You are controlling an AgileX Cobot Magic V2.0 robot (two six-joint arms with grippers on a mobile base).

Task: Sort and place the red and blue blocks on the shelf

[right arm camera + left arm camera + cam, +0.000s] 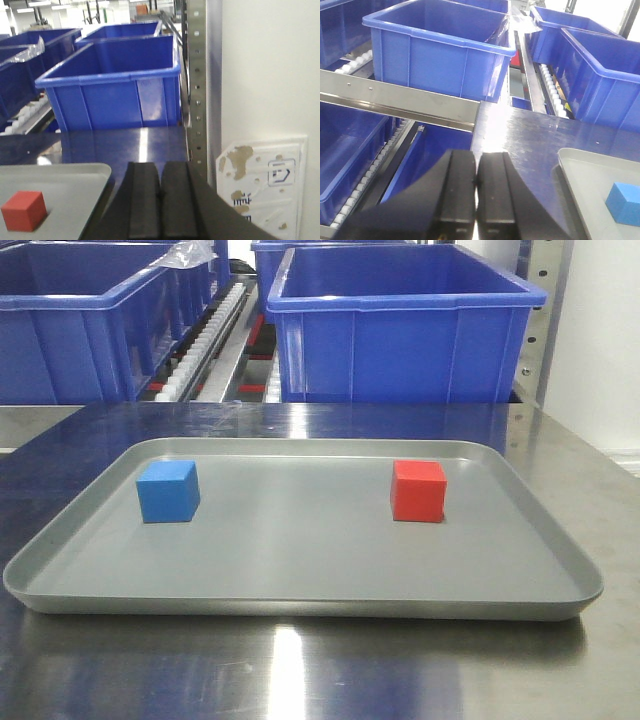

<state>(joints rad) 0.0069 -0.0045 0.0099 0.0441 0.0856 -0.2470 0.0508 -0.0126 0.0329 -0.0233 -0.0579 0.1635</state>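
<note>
L gripper [476, 195] and R gripper [160, 210] are both pinched shut and empty, just off the tray [300, 598]. Blue block [168, 491] sits tray-left, red block [417, 490] tray-right, well apart. Open the jaws first and drop square over flat faces before going to the shelf [395, 100].

One block [168, 491] is sitting on the tray's [300, 570] left part, the other block [418, 490] on its right. Crates [400, 330] are standing behind the tray, on the shelf [225, 345].

Grey tray [300, 550] on steel table [300, 670], blue crates [400, 350] behind
</note>
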